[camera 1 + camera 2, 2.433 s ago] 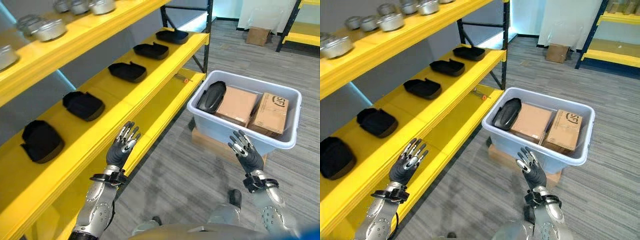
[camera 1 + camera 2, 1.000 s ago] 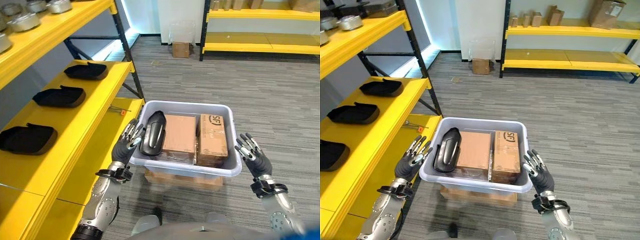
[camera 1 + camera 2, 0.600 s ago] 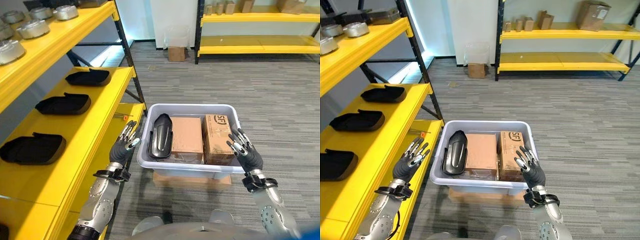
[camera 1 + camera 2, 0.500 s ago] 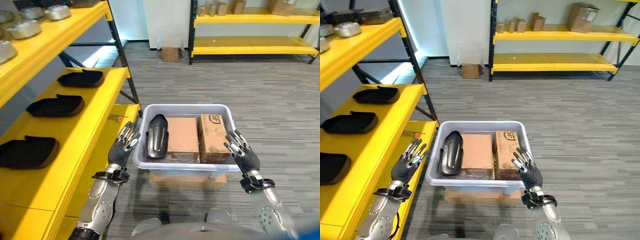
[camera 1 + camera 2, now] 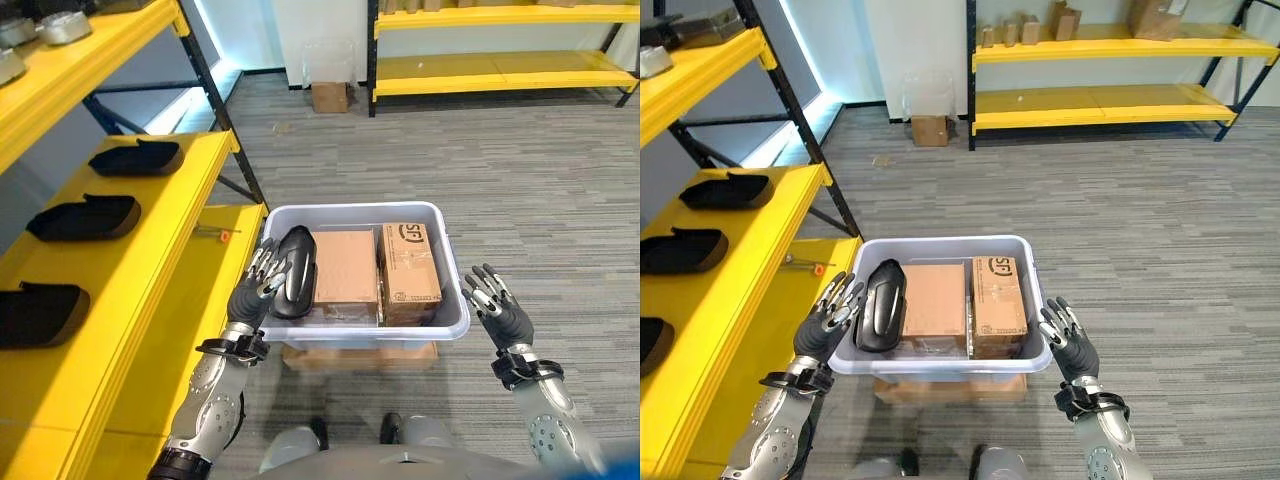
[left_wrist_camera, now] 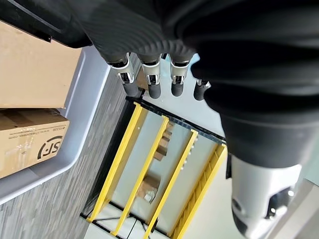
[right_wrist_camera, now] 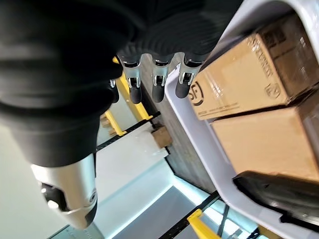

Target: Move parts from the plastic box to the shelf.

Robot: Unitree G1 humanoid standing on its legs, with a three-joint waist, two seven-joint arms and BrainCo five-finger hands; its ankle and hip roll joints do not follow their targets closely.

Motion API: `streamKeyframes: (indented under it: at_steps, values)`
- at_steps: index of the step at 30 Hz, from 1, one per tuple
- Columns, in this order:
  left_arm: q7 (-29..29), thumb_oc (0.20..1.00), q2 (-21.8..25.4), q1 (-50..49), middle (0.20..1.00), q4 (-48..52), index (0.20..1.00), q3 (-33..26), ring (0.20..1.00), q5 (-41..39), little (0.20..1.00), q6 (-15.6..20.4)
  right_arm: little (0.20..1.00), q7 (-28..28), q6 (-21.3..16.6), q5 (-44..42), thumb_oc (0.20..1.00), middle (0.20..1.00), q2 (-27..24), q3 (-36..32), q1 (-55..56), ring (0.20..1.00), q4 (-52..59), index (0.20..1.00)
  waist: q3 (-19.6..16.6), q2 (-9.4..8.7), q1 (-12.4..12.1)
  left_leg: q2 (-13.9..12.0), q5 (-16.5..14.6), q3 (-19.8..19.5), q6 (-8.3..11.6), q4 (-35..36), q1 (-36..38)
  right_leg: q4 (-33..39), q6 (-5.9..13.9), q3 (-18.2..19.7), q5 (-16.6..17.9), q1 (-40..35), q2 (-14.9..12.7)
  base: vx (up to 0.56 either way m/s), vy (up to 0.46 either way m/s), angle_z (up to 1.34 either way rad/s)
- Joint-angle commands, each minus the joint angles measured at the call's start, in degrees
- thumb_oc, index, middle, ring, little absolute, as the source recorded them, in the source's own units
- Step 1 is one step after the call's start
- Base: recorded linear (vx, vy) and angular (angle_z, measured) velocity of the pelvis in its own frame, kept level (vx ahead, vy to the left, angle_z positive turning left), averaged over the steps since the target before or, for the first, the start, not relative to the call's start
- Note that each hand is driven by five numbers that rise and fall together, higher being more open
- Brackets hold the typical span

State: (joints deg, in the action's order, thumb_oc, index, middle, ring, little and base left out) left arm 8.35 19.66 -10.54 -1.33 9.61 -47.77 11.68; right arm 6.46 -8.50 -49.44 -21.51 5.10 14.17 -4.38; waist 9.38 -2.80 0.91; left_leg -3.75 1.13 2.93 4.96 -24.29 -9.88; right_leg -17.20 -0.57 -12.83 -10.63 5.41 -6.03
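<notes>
Yellow shelf [image 5: 150, 250] runs along the robot's left side, black moulded parts lying in a row on its middle level: one [image 5: 133, 158] farthest, one [image 5: 85, 217] in the middle, one [image 5: 40, 315] nearest. Second yellow shelf unit [image 5: 1110, 105] stands across the grey floor, well apart, small cartons on its second level up.

Grey plastic box [image 5: 455, 320] sits on the floor in front, resting on a flat cardboard piece [image 5: 360, 357], just beside the near shelf's low level. Inside: plain brown carton [image 5: 345, 272] in the middle, printed carton [image 5: 408, 272] to its right, touching. One black part [image 5: 295, 270] lies along the box's left wall.

Left hand [image 5: 255, 292] up at the box's left side, fingers straight and spread, holding nothing. Right hand [image 5: 498, 312] just off the box's right front corner, fingers likewise straight and spread, empty.
</notes>
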Motion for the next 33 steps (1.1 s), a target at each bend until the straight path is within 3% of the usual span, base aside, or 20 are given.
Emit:
streamKeyframes:
  at_steps: [1,2,3,4,5,6,8,10,14,18,25,33]
  values:
    - [-0.08,1.000,1.83,0.65,1.000,5.15,1.000,-2.47,1.000,0.16,1.000,2.95,1.000,0.22,-3.90,-2.03,1.000,1.000,-0.62,-1.19,-1.12,1.000,2.89,1.000,0.71,-2.02,1.04,-6.76,-1.19,0.49,-0.09,5.88,7.28,11.28,4.80,2.49,7.25,-5.13,-0.40,0.14,0.151,-0.31]
    - [-0.13,1.000,2.02,0.54,1.000,5.36,1.000,-2.52,1.000,0.09,1.000,3.14,1.000,-0.11,-4.10,-1.73,1.000,1.000,-0.58,-1.05,-1.23,1.000,2.60,1.000,0.37,-2.15,0.76,-9.45,0.19,-0.71,-0.23,10.78,8.12,10.69,5.31,3.19,6.60,-4.84,-0.60,0.06,0.065,-0.20]
    - [-0.13,1.000,2.03,0.55,1.000,5.36,1.000,-2.52,1.000,0.09,1.000,3.14,1.000,-0.11,-4.10,-1.73,1.000,1.000,-0.58,-1.05,-1.23,1.000,2.60,1.000,0.42,-2.17,0.71,-9.44,0.22,-0.65,-0.23,10.86,8.23,10.68,5.31,3.24,6.59,-4.89,-0.61,0.15,0.291,-0.16]
    - [-0.80,1.000,2.24,0.80,1.000,5.47,1.000,-2.90,1.000,0.08,1.000,3.53,1.000,-1.09,-4.52,-1.15,1.000,1.000,-0.85,-0.84,-1.85,1.000,2.10,1.000,0.36,-1.28,0.16,-16.10,6.66,-4.80,0.68,18.61,8.28,8.10,6.23,5.49,4.97,-3.87,-1.32,0.13,0.327,-0.22]
    - [-0.87,1.000,2.19,0.81,1.000,5.26,1.000,-2.93,1.000,0.08,1.000,3.42,1.000,-1.02,-4.47,-1.25,1.000,1.000,-1.13,-0.64,-2.08,1.000,1.47,1.000,0.12,-0.46,0.09,-17.78,9.53,-5.14,1.57,21.70,9.07,6.99,6.39,6.26,4.25,-3.20,-1.22,0.22,0.564,-0.34]
    - [-0.28,1.000,1.86,0.54,1.000,5.06,1.000,-2.93,1.000,-0.02,1.000,3.29,1.000,-0.74,-4.02,-0.97,1.000,1.000,-1.44,-1.29,-1.58,1.000,2.03,1.000,-0.43,0.96,0.78,-17.96,8.30,-4.20,2.58,24.25,10.60,5.19,7.63,6.04,3.61,-2.60,-2.53,0.18,0.415,-0.39]
    - [0.20,1.000,1.91,0.32,1.000,4.72,1.000,-3.00,1.000,0.15,1.000,3.00,1.000,-0.41,-3.86,-0.95,1.000,1.000,-1.10,-1.57,-1.32,1.000,2.04,1.000,-0.86,1.37,0.86,-17.84,7.67,-2.62,3.14,24.75,11.43,4.80,7.70,6.40,3.99,-2.51,-2.83,0.12,0.244,-0.33]
    - [0.80,1.000,2.61,1.07,1.000,4.84,1.000,-2.48,1.000,-0.11,1.000,3.00,1.000,-0.45,-4.05,-0.74,1.000,1.000,-0.77,-2.20,-1.12,1.000,2.65,1.000,-0.93,1.33,1.15,-15.91,5.76,-2.14,3.39,22.35,10.81,5.68,8.73,5.91,5.31,-3.36,-4.72,0.12,0.229,-0.13]
    - [1.44,1.000,3.97,1.51,1.000,5.12,1.000,-2.34,1.000,0.68,1.000,3.07,1.000,0.51,-3.13,-0.39,1.000,1.000,0.07,-2.49,-0.55,1.000,3.59,1.000,-0.64,-0.07,1.08,-11.85,-0.89,0.75,2.47,20.34,11.54,8.30,11.21,6.10,7.77,-5.97,-9.25,0.11,0.248,0.27]
    - [0.46,1.000,5.12,3.45,1.000,4.54,1.000,-1.99,1.000,1.38,1.000,3.62,1.000,0.96,-2.70,-0.16,1.000,1.000,0.71,-2.19,0.12,1.000,4.16,1.000,-0.47,-1.09,1.35,-9.55,-3.21,2.36,2.17,17.65,10.29,9.90,12.48,5.90,9.84,-6.33,-12.05,0.05,0.163,-0.06]
    - [-2.05,1.000,5.09,8.62,1.000,1.78,1.000,0.27,1.000,5.49,1.000,4.58,1.000,1.36,-2.18,-0.32,1.000,1.000,0.63,-1.08,0.13,1.000,4.49,1.000,0.45,-2.36,2.49,-8.41,-4.43,3.54,1.84,16.09,8.51,11.27,12.97,6.57,11.07,-5.17,-13.16,0.02,0.047,-0.11]
    - [-11.51,1.000,3.80,22.58,1.000,-6.44,1.000,3.69,1.000,15.35,1.000,8.50,1.000,0.34,-3.07,-1.15,1.000,1.000,-1.81,3.16,-4.67,1.000,5.46,1.000,6.07,-2.41,5.51,-10.95,-1.91,5.71,3.04,16.10,2.96,8.69,12.12,10.45,11.44,6.06,-10.99,-0.11,-0.047,-0.20]
